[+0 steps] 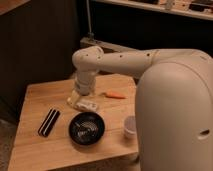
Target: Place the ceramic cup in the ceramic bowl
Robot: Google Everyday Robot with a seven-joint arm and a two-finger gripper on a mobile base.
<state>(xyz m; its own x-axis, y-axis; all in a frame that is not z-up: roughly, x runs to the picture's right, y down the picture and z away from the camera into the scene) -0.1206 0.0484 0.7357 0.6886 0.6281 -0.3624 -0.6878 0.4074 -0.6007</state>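
One white ceramic cup [130,126] near black ceramic bowl [75,130]; claw [81,103] behind.

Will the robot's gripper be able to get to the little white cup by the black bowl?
Probably yes. The gripper hangs low over the wooden table behind the round black ceramic bowl. The small white ceramic cup stands in the open beside that bowl, nothing tall between, though close to the robot's body.

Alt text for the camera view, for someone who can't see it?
The white ceramic cup stands on the wooden table right of the black ceramic bowl, not in it. The robot's gripper hangs low behind the bowl, away from the cup; a black striped bar lies left of the bowl, an orange item farther back.
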